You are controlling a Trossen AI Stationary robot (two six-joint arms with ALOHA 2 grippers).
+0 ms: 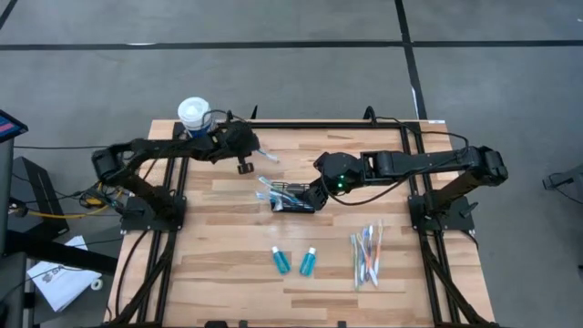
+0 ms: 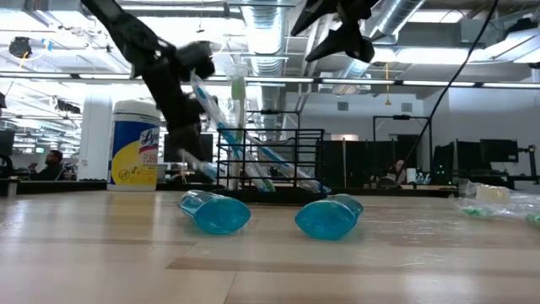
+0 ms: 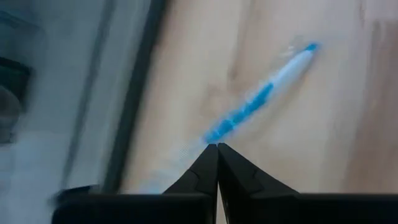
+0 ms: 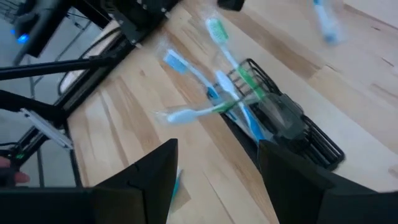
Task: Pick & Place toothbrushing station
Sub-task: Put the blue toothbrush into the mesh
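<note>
Black wire-mesh basket (image 1: 293,199) sits mid-table, just beside the right gripper (image 1: 314,197). It already carries several wrapped toothbrushes (image 4: 219,93), heads splaying out toward the table's left-rear. In the right wrist view the basket (image 4: 292,134) lies right of centre, beyond the right-hand one of the two fingers (image 4: 146,180), which stand wide apart with nothing in them. The gripper is above and short of the basket, not touching it.

Left gripper (image 1: 244,166) hangs over the rear-left of the table, near the wipes canister (image 1: 193,114). Its fingertips (image 3: 217,152) are pressed together. A blue-and-white toothbrush (image 3: 261,96) shows just past them; I can't tell whether the tips pinch its end or it lies loose on the wood. In the high view that brush (image 1: 267,157) sits between the left gripper and the basket, long axis running roughly toward the basket.

Still on the table at the front: two teal tubes (image 1: 293,261) and a bundle of toothbrushes (image 1: 366,255) front-right.

Key relation, my read: the basket lies to the right and front of the left gripper, with the lone brush on the line between them. The right arm is far nearer the basket and the front-right bundle; the left arm is nearer the lone brush.
</note>
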